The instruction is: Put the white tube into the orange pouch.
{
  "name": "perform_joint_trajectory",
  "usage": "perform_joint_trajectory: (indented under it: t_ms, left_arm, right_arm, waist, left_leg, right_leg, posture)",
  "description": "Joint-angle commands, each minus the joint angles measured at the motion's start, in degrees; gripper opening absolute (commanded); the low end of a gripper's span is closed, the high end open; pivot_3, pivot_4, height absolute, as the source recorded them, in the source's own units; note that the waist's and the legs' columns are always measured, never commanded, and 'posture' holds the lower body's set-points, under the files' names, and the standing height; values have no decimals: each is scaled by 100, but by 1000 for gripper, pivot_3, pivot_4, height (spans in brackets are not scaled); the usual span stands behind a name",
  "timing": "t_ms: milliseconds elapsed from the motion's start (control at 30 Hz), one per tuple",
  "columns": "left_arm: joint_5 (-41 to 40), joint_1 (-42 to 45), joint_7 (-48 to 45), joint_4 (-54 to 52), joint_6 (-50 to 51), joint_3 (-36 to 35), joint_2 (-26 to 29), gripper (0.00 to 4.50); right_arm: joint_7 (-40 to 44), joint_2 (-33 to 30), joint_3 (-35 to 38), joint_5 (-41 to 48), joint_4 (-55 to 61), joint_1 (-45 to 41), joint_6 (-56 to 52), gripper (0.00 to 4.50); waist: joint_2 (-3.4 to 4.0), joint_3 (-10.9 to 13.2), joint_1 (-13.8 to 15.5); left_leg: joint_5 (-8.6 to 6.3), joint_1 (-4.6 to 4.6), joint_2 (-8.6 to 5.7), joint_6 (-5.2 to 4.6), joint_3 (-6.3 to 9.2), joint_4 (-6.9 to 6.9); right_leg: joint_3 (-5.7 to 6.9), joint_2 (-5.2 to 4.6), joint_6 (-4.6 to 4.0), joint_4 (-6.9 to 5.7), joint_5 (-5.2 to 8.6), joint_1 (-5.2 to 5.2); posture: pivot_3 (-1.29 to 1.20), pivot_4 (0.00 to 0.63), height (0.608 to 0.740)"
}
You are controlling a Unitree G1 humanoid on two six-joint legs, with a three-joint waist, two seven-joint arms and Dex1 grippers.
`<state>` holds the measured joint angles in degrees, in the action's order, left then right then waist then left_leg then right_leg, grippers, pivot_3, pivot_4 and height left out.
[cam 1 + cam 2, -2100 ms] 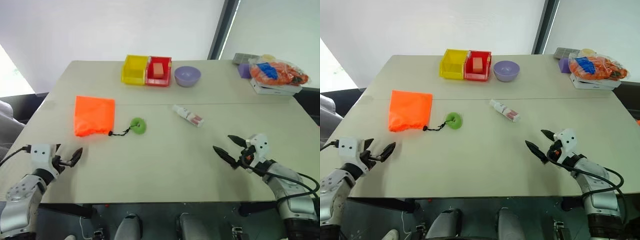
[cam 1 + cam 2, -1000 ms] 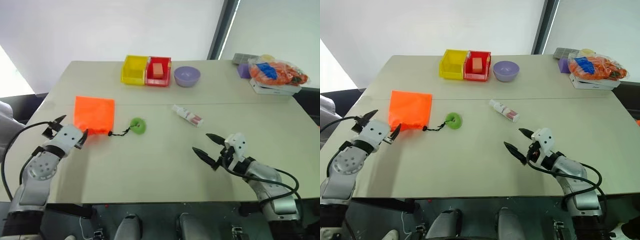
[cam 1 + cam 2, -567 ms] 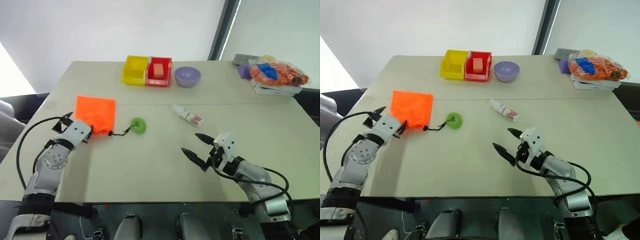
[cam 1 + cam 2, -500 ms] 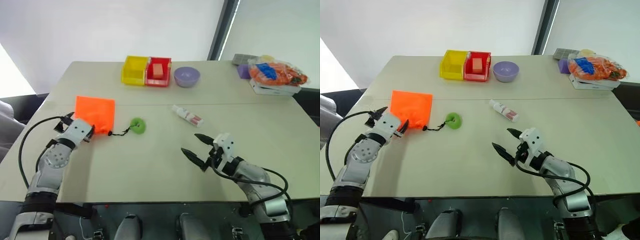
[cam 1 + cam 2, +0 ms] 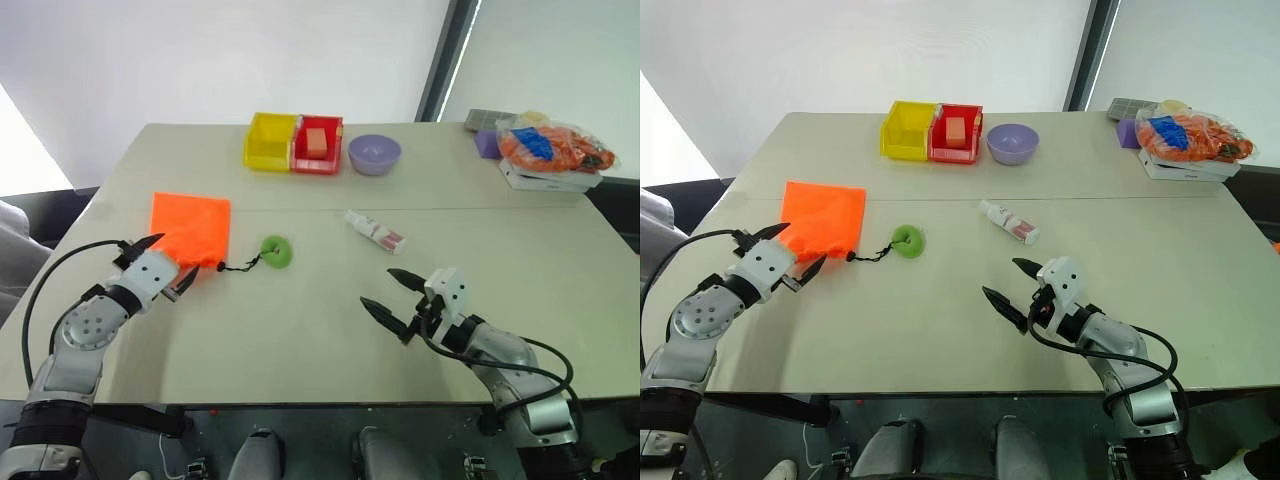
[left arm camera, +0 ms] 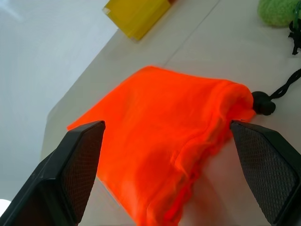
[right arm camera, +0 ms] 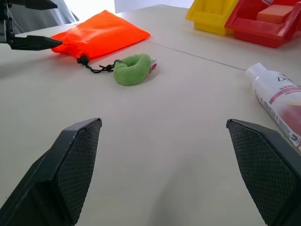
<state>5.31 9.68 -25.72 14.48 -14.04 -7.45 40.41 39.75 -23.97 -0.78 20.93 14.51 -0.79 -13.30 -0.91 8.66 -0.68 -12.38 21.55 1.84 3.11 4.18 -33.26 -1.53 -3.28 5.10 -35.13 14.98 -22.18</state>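
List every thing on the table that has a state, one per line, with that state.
orange pouch: lying flat, mouth gathered by its cord.
white tube: lying on its side, capped, untouched.
left gripper: open, at the pouch's mouth end.
right gripper: open, holding nothing, short of the tube.
yellow bin: looks empty.
red bin: holds an orange block.
purple bowl: upright.

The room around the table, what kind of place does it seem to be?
Probably a lab or test workspace: a plain beige table holds yellow and red sorting bins, a purple bowl and a clear bag of props, before bare white walls.
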Motion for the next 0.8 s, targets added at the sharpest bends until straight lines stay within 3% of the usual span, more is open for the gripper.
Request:
perform_joint_trajectory:
  t_ms: [33,433,667,767,800]
  left_arm:
    - [254,162,197,140,-9,3,126,4500]
    - [86,806,365,758,263,-147,-52,4500]
    - [460,1002,352,1191,203,211,77,4500]
    - [419,1152,450,1308,228,208,6,3693]
    - [394,1195,461,1326,215,204,-15,3176]
  right_arm:
    - [9,58,-23,3,105,-97,114,4414]
    - [-170,175,-169,40,395,-100,-77,4414]
    - [-211,184,-104,95,390,-129,-66,4414]
    - [-236,226,-67,155,381,-177,-69,4500]
    - [-238,225,-66,149,378,-180,-62,4500]
  waist:
    - [0,0,-3]
    - [-1,0,-6]
    - [-1,0,-7]
    - [-3,1,-7]
    - [-3,1,-6]
  left_leg:
    - [0,1,0,0,0,1]
    - [0,1,0,0,0,2]
    - [0,0,0,0,0,2]
    - [0,2,0,0,0,2]
    - [0,2,0,0,0,3]
  right_leg:
    - [0,1,0,0,0,-1]
    - [0,3,1,-1,-1,-2]
    - [0,3,4,-1,1,-2]
    - [0,3,5,-1,1,-2]
    - [0,3,5,-1,1,-3]
  posture:
    - [0,150,740]
    - [0,150,740]
    - [0,150,740]
    - [0,150,740]
    - [0,150,740]
